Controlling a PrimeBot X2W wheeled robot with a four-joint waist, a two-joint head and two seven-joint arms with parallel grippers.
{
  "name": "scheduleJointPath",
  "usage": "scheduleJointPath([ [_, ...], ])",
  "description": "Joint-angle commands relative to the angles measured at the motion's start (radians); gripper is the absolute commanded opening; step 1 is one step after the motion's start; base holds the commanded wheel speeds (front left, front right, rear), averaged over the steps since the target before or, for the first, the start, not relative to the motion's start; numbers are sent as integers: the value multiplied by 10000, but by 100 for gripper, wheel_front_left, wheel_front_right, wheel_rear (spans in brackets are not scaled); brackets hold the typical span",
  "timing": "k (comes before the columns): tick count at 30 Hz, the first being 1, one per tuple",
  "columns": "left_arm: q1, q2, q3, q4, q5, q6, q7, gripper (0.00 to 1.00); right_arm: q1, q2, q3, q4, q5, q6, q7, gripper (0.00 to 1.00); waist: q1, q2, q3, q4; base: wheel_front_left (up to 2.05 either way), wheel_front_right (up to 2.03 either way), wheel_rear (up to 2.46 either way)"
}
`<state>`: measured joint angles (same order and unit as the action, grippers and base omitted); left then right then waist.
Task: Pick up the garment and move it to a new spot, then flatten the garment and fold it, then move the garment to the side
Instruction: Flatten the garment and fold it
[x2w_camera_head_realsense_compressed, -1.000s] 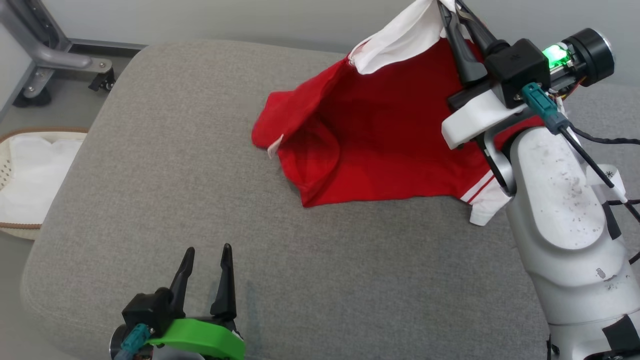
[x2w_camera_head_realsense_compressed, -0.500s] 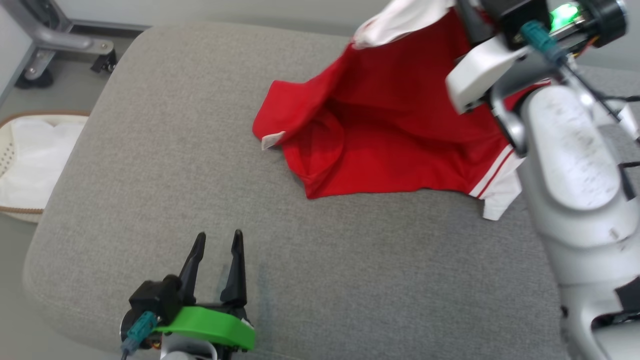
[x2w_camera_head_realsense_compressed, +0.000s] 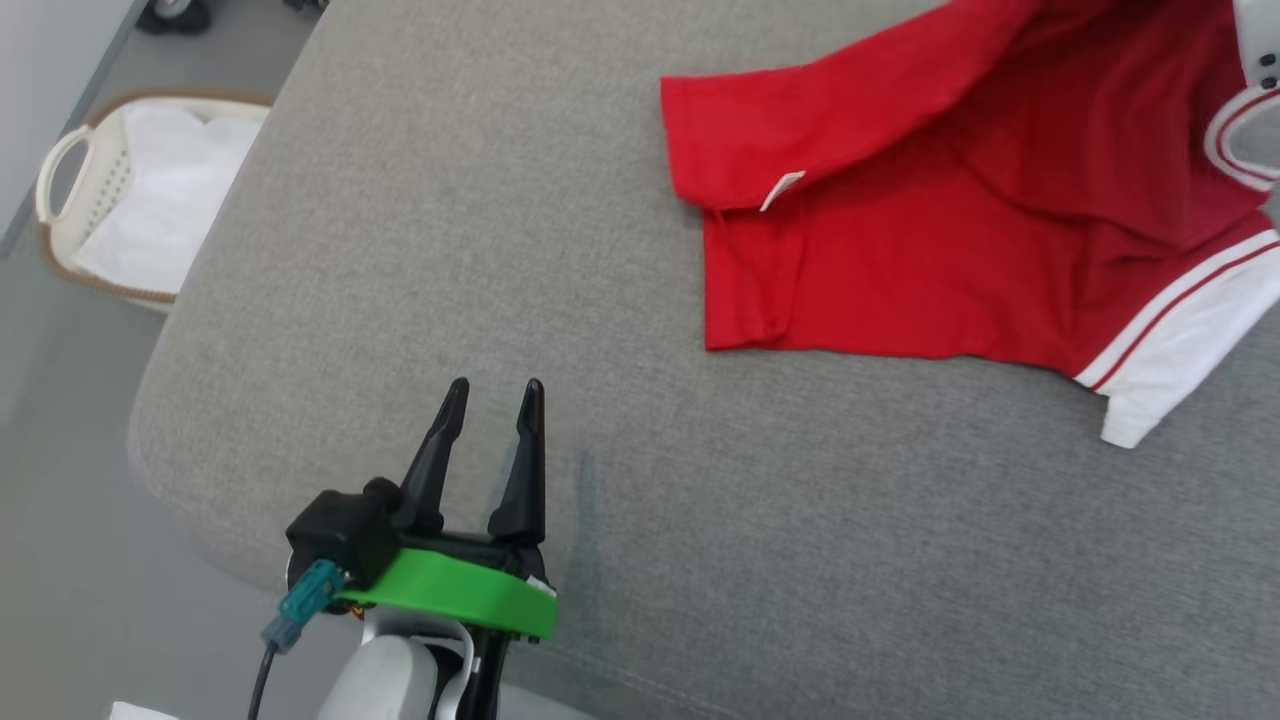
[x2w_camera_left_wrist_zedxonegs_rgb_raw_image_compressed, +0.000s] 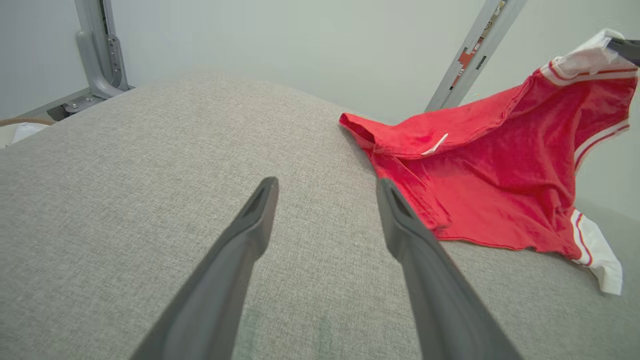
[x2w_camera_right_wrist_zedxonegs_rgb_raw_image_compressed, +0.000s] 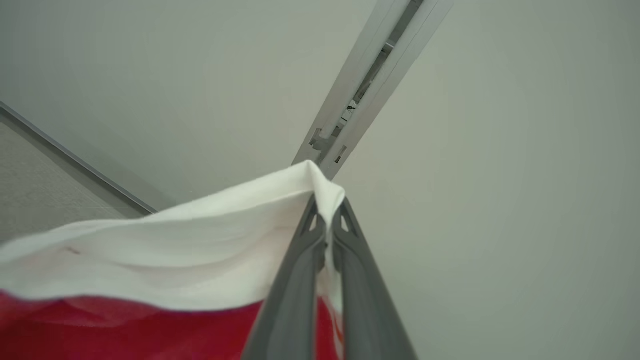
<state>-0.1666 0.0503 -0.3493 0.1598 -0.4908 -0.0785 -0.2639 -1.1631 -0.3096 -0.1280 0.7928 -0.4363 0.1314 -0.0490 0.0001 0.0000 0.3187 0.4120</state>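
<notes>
The garment (x2w_camera_head_realsense_compressed: 950, 210) is a red shirt with white, red-striped sleeve cuffs. Its lower part lies on the grey cushion (x2w_camera_head_realsense_compressed: 420, 250) at the upper right of the head view, and its right side is lifted off the surface. In the right wrist view my right gripper (x2w_camera_right_wrist_zedxonegs_rgb_raw_image_compressed: 327, 210) is shut on the white edge of the garment (x2w_camera_right_wrist_zedxonegs_rgb_raw_image_compressed: 210, 250), held up in the air. The left wrist view shows the garment (x2w_camera_left_wrist_zedxonegs_rgb_raw_image_compressed: 490, 170) rising to the upper right. My left gripper (x2w_camera_head_realsense_compressed: 495, 395) stands open near the cushion's front edge, well left of the shirt, with nothing between its fingers (x2w_camera_left_wrist_zedxonegs_rgb_raw_image_compressed: 260, 210).
A white laundry basket (x2w_camera_head_realsense_compressed: 60, 170) with a brown rim and white cloth inside stands on the floor left of the cushion. A grey metal frame post (x2w_camera_left_wrist_zedxonegs_rgb_raw_image_compressed: 100, 55) rises behind the cushion, and another slanted rail (x2w_camera_left_wrist_zedxonegs_rgb_raw_image_compressed: 470, 55) stands beyond the shirt.
The head camera has swung, so the whole picture has shifted. The shirt's lower edge now lies more spread and flatter on the cushion. Both grippers keep the same state.
</notes>
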Motion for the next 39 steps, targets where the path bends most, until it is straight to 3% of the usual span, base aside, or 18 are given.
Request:
scheduleJointPath([
  [1, -259, 6, 2, -120, -2, 64, -4, 100, -167, -100, -102, 209, -206, -16, -143, 100, -1, 0, 606, 488, 0, 0, 0],
  [11, -347, 11, 201, -217, 378, 141, -4, 100, -302, 171, -535, 1402, -709, -16, -1334, 100, -1, 0, 581, -381, 0, 0, 0],
  [25, 120, 15, 845, 107, 1051, -5, -4, 100, 2385, 864, -834, 1707, 840, -16, -2155, 100, -1, 0, -372, -2067, 0, 0, 0],
  [32, 122, 15, 883, 179, 1153, -104, -4, 100, 3717, 1009, -596, 1589, 1617, -16, -2164, 100, -1, 0, -211, -2261, 0, 0, 0],
  [39, -123, 15, 824, 272, 1221, -183, -3, 100, 3989, 1209, -534, 1985, 1849, -16, -2117, 100, -1, 0, 83, -2029, 0, 0, 0],
])
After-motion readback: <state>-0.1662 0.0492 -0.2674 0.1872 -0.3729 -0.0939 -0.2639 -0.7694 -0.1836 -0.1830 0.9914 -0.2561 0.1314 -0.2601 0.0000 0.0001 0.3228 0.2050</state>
